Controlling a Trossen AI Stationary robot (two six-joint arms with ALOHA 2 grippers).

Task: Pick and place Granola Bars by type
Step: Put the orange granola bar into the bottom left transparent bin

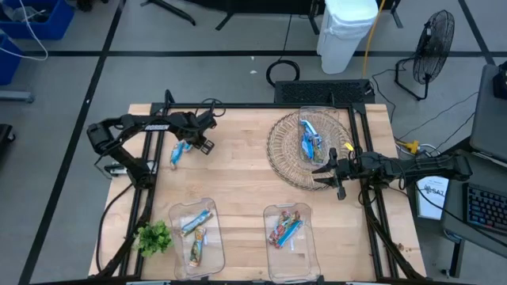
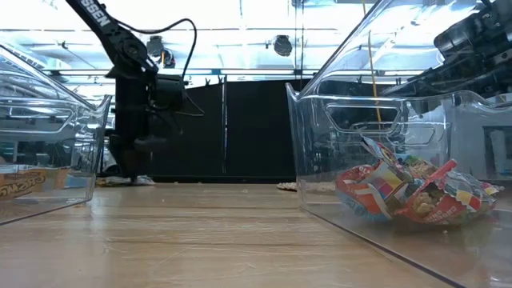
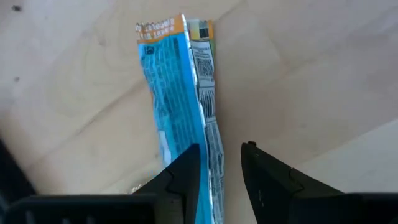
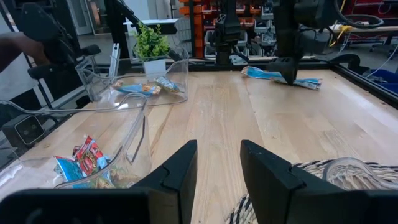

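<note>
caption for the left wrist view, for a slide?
Left gripper down over a blue bar lying on the wooden table, fingers straddling the wrapper.

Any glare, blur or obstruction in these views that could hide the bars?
Low view: clear bin walls fill the foreground and catch bright ceiling reflections; the multicoloured bars stay readable. Left wrist view: the blue bar is sharp, the fingers soft and dark. Right wrist view: the basket near the lens is blurred. High view: even light, faint shadows.
</note>
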